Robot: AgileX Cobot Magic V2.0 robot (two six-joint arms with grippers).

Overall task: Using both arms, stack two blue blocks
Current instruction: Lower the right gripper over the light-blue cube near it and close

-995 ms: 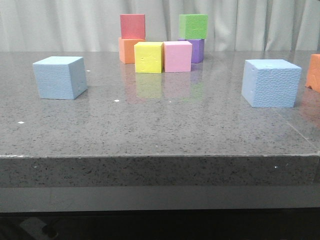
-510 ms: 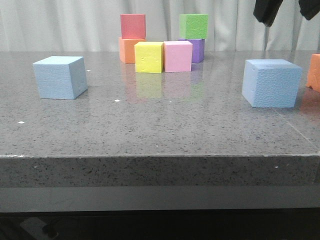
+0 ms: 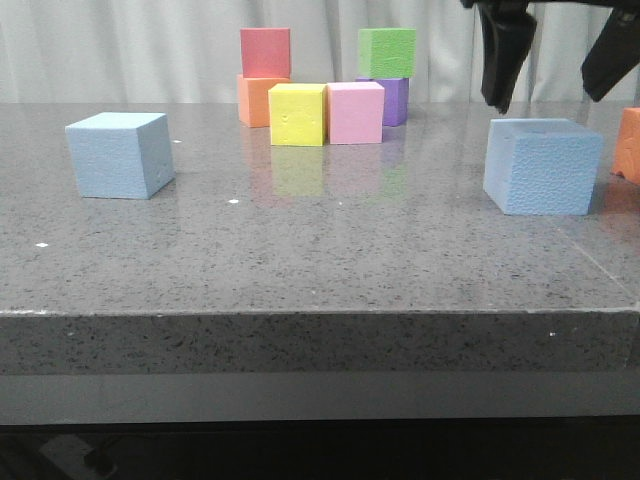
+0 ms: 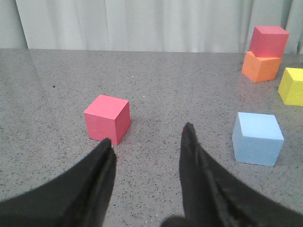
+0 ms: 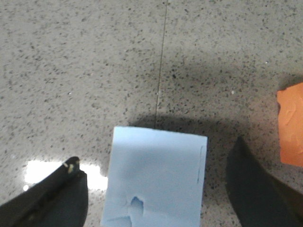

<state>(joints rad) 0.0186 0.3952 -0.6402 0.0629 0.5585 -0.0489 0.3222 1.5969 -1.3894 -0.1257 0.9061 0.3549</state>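
Front view first, going from left to right. On the left of the grey counter (image 3: 320, 260) sits one blue block (image 3: 120, 155), all alone, with nothing touching it. In the middle at the back are small cubes: a red cube (image 3: 265, 52) on an orange cube (image 3: 257, 102), a yellow cube (image 3: 297, 115) beside a pink cube (image 3: 356, 112), and a green cube (image 3: 387, 52) on a purple cube (image 3: 396, 100). On the right sits the other blue block (image 3: 543, 166), with another orange cube (image 3: 628, 146) just beside it at the edge.

The right gripper (image 3: 548, 75) hangs over that right block. Its fingers (image 3: 497, 60) are spread wide, one on each side, and hold nothing. The right wrist view looks straight down on the block (image 5: 154, 177) between the two dark fingers (image 5: 52, 198).

The left gripper (image 4: 147, 142) does not show in the front view. Its own camera shows its fingers spread and empty, with a red cube (image 4: 107, 118) near one fingertip and the left blue block (image 4: 257, 138) off to the side.

The step looks like reaching for the right block. Next, the right gripper likely needs to go down around it and squeeze its sides, without bumping the orange cube.
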